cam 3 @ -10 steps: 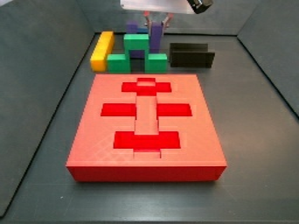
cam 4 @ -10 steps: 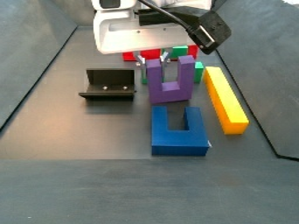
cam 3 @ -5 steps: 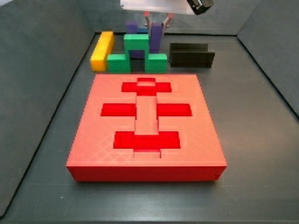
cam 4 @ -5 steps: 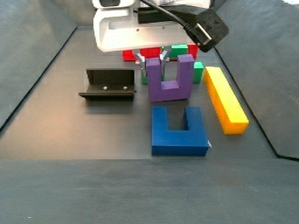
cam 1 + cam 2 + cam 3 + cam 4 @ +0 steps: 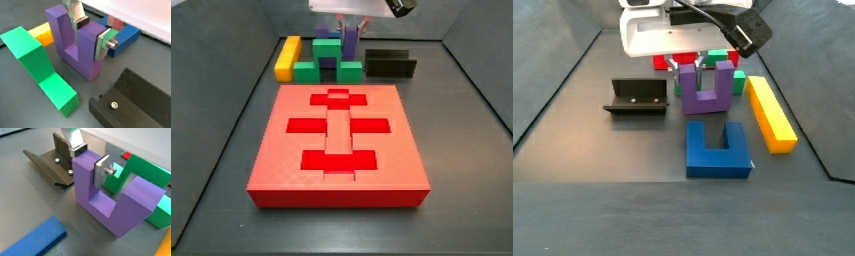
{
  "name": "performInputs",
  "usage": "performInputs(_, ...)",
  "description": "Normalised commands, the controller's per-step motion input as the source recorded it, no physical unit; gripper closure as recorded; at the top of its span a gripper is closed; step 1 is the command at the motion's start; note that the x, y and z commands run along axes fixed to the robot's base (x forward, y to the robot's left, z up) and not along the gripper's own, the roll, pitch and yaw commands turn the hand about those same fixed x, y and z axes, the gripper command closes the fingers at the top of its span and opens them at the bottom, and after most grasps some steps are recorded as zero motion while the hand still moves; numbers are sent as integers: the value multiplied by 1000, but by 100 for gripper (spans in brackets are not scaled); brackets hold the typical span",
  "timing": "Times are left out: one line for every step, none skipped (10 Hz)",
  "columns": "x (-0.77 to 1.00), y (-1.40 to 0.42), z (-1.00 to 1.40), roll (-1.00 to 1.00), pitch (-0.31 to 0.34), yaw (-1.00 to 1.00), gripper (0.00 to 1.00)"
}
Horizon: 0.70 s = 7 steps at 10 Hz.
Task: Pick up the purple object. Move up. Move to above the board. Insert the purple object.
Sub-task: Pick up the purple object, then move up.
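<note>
The claw (image 5: pixel 88 34) stood directly over the purple object (image 5: pixel 79 47), with one of the block's two upright arms between its fingers (image 5: pixel 101 44); in both wrist views the silver plates lay flat against opposite faces of that arm, so the claw was judged to be closed on it. The purple object stood on the bench (image 5: pixel 593 150) with its joining bar down and both arms pointing up, so the grip axis ran across one arm and the open mouth of the U faced upward. In a side view the purple object (image 5: pixel 707 88) stood at the middle of the bench, the blue block (image 5: pixel 718 148) just beside it at 6 o'clock, the yellow bar (image 5: pixel 771 113) at 3 o'clock, the green block (image 5: pixel 731 70) close at 1 o'clock and the fixture (image 5: pixel 637 97) at 9 o'clock. From the facing side view the board (image 5: pixel 339 143) lay at 6 o'clock from the claw (image 5: pixel 345 33), well apart, with its long axis running from 12 to 6. The coming lift was judged to call for a straight vertical rise, since the green block (image 5: pixel 41 70) stood near one side face and could be clipped by any sideways drift. Count: one claw, one purple object, one board, one blue block, one green block, one yellow bar, one fixture.
</note>
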Motion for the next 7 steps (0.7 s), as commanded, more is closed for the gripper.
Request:
performInputs(0, 0, 0, 0, 0, 0, 100)
performInputs(0, 0, 0, 0, 0, 0, 100)
performInputs(0, 0, 0, 0, 0, 0, 100)
performInputs(0, 0, 833, 0, 0, 0, 100)
performInputs(-7, -41, 824, -7, 6, 46, 100)
performInputs(-53, -38, 623, -18, 47, 52, 100)
performInputs(0, -18, 236, -22, 18, 27, 100)
